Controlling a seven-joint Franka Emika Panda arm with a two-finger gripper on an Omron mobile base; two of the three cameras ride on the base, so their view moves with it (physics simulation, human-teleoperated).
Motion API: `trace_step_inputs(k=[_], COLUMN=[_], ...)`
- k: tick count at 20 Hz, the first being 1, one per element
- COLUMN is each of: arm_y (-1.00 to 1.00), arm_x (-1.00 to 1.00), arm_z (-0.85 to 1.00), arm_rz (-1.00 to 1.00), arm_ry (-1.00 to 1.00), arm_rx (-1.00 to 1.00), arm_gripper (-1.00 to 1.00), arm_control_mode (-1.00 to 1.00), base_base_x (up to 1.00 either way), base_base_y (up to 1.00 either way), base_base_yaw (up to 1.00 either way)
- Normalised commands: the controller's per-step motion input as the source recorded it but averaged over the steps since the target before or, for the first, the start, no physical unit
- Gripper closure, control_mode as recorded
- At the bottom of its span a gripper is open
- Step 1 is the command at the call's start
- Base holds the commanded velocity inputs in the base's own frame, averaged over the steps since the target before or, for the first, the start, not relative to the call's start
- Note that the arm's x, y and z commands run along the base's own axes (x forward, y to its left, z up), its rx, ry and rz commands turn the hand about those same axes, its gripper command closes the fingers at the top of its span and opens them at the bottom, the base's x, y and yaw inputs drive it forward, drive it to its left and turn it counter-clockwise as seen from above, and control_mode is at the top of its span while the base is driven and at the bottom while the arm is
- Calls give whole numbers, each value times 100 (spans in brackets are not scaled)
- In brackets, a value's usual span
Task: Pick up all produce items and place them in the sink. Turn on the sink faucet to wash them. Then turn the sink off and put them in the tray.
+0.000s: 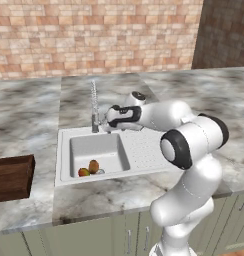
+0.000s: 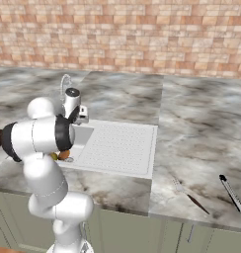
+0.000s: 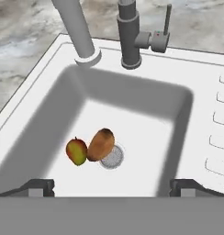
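Both produce items, the brown oval (image 3: 101,144) and the red-and-yellow-green fruit (image 3: 76,151), are lying in the white square-basined sink (image 3: 132,98) while washing and the move to the tray are being left, the jaws being held wide open and empty.

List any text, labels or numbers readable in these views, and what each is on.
None readable.
Faucet: a small red mark on its lever handle, no letters.
Sink, brown oval, red-and-yellow-green fruit, tray: no markings.

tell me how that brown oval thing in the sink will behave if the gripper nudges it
The brown oval produce item would probably roll, being rounded on the smooth basin of the white sink. It touches the red-and-yellow-green fruit, so a nudge likely shifts both. It looks small and firm, probably light.
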Motion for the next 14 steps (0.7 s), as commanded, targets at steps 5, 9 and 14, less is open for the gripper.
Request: trace_step_inputs(k=[5, 9, 14], arm_y=[-21, -18, -10], arm_x=[0, 0, 7], arm_z=[3, 0, -1], arm_rz=[26, 25, 18], arm_ry=[-33, -42, -23], arm_rx=[11, 16, 20], arm_gripper=[-100, -100, -100], arm_control_mode=[-100, -100, -100], base_base_x=[0, 0, 0], base_base_y=[0, 0, 0], base_base_yaw=[0, 0, 0])
